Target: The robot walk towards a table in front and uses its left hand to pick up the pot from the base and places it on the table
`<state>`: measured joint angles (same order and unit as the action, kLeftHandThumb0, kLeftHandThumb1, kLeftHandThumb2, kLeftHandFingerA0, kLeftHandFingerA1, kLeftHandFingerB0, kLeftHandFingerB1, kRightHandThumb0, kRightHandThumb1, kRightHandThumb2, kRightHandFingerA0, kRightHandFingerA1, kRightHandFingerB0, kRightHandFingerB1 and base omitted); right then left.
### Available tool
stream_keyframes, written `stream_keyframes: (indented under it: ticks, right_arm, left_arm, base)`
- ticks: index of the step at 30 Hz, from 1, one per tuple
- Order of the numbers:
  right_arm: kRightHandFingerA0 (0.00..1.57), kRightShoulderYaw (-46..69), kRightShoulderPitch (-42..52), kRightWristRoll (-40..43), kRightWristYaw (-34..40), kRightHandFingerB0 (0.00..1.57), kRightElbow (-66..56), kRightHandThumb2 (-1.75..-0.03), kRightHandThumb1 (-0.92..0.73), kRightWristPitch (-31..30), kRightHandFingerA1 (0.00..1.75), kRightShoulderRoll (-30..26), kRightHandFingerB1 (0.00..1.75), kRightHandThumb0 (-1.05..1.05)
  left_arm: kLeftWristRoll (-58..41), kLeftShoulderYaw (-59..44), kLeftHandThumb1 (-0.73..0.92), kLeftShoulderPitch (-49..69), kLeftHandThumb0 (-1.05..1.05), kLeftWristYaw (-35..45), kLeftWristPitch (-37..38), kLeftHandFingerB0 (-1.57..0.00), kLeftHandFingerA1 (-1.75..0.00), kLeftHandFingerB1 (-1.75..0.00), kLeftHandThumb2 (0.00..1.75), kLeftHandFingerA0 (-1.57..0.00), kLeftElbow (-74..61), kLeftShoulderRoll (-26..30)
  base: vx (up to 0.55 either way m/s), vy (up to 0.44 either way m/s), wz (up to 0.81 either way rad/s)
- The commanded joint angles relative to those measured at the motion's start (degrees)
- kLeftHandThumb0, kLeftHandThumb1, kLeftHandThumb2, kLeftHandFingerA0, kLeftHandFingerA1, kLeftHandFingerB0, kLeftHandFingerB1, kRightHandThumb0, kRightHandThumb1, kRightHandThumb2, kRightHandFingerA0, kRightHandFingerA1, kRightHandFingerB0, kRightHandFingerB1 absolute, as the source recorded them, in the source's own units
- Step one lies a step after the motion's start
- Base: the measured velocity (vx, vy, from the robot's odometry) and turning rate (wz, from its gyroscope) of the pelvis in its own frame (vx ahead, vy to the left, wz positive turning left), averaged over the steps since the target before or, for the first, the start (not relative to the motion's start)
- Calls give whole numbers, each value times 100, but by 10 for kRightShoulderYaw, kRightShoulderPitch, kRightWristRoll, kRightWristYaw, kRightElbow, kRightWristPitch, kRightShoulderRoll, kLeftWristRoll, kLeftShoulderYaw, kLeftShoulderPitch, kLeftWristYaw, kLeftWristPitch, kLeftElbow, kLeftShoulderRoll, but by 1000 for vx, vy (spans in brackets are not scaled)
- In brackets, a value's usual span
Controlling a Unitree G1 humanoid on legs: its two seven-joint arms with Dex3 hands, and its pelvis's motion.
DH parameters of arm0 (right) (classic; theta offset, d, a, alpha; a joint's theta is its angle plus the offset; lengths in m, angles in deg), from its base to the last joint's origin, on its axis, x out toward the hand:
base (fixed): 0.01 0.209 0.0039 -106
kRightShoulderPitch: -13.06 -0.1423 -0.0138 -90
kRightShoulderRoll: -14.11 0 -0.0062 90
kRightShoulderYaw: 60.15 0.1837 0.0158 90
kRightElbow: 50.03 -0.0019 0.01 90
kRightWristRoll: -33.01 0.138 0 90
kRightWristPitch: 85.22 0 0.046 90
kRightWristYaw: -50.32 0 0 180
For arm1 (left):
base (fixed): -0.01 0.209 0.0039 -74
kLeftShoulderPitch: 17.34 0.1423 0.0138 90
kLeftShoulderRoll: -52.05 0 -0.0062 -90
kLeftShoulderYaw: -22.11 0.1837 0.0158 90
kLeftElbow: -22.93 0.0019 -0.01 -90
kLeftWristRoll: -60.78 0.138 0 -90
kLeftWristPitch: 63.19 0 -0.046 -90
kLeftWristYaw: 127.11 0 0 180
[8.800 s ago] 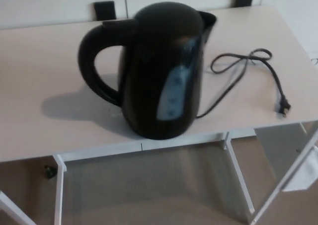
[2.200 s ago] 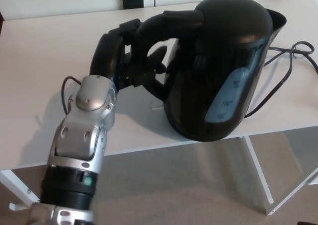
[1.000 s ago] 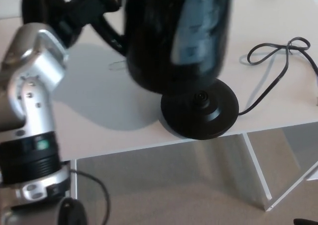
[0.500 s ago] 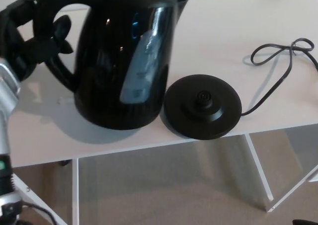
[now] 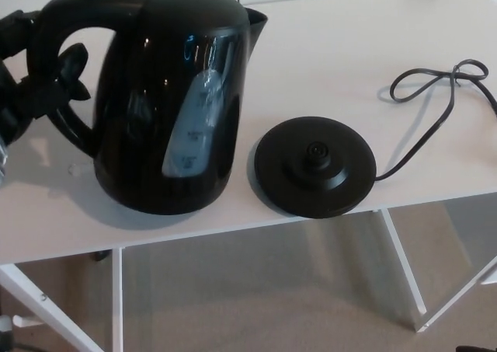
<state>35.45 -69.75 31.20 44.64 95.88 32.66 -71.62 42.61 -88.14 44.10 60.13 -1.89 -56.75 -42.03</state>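
Black plastic pot (image 5: 171, 111): is held tilted just above the counter (image 5: 334, 49), directly right of the left robot hand (image 5: 27, 80). Its underside is a little above the counter surface, with a narrow shadow along its lower edge.

Left robot hand: enters at the left picture edge and is only partly in frame. It is closed around the handle (image 5: 70, 134). Black fingers (image 5: 68, 64) pass through the handle loop, and the rest of the hand lies on the outer side of the handle. The pot is the only thing in its grasp.

Spout (image 5: 256, 18): points away from the hand, on the pot's far right upper side. A pale water gauge (image 5: 194, 127) runs down the pot wall facing the camera.

Base (image 5: 314, 165): a round black disc lying flat on the counter, farther right of the hand than the pot. It sits just beside the pot, with a small gap between them, near the counter's front edge.

Cord (image 5: 435, 95): runs from the base's right side, farther from the hand, and makes a loose loop on the counter and runs on out of the right picture edge.
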Motion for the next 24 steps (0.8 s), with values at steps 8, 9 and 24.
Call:
stream_keyframes:
  ticks: [8, 9, 24]
  right_arm:
    - [97, 6, 2, 6, -1, 66, -3, -62, -66, -6, 52, -7, 43, -54]
    - [97, 5, 3, 5, 0, 66, -4, -62, -66, -4, 52, -7, 43, -54]
    - [98, 0, 0, -4, 5, 68, -8, -62, -66, -2, 52, -11, 44, -53]
  left_arm:
    - [59, 118, 51, 48, -69, 105, 105, 0, 0, 0, 56, 0, -11, 77]
    - [61, 126, 51, 49, -69, 110, 107, 0, 0, 0, 56, 0, -13, 84]
    - [38, 145, 51, 62, -80, 165, 72, 0, 0, 0, 56, 0, -25, 129]
  base:
    - [0, 0, 0]
    - [0, 0, 0]
    - [0, 0, 0]
